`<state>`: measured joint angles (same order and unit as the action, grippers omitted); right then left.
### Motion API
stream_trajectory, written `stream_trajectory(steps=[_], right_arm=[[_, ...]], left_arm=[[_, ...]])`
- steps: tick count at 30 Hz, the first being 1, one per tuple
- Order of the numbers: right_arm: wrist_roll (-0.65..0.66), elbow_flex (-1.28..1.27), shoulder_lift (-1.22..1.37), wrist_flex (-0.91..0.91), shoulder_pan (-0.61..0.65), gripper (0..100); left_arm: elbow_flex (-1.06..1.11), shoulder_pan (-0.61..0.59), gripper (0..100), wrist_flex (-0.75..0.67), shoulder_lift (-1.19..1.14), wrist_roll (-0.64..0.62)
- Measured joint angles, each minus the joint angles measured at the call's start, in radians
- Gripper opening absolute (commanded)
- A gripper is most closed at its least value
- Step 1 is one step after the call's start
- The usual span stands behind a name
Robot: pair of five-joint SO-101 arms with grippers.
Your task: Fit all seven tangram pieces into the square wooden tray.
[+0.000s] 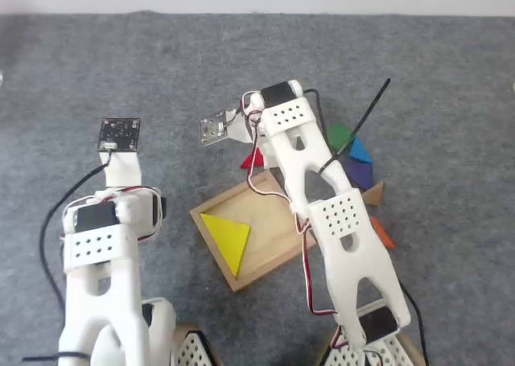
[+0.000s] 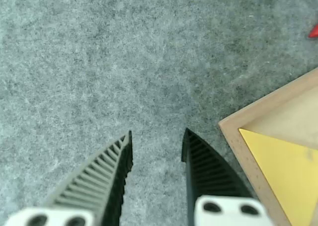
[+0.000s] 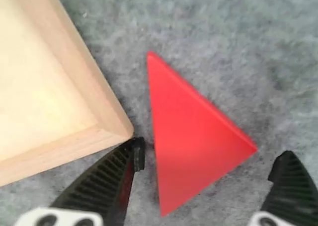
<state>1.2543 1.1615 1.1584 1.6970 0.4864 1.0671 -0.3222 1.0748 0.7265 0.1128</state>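
One yellow triangle (image 1: pixel 228 239) lies flat in the tray (image 1: pixel 269 225). The glossy red triangle (image 3: pixel 191 151) lies on the carpet (image 1: pixel 161 60) just beside a tray corner, between the spread fingers of the right gripper (image 3: pixel 213 153). The left gripper (image 2: pixel 157 133), also spread, hangs over carpet near another corner. The right arm (image 1: pixel 346 221) partly hides the green (image 1: pixel 338 133), blue (image 1: pixel 360 151), purple (image 1: pixel 360 173) and orange (image 1: pixel 381 233) pieces.

I read the table covering (image 1: pixel 161 60) as grey felt-like cloth, rough and matt. The tray (image 1: pixel 269 233) is pale bare wood, smooth and unglossed. Red triangle (image 3: pixel 191 146) and yellow triangle (image 1: pixel 228 237): smooth, faint sheen. The left gripper (image 2: pixel 157 131) has ribbed black plastic fingers; the arm shells (image 1: pixel 342 217) are white matt plastic.
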Motion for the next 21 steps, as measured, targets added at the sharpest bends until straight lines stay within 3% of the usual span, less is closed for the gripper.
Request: stream_trajectory(steps=[21], right_arm=[[0.028, 0.011, 0.020, -0.002, 0.008, 32.9]], left_arm=[[0.000, 0.000, 17, 0.000, 0.000, 0.000]])
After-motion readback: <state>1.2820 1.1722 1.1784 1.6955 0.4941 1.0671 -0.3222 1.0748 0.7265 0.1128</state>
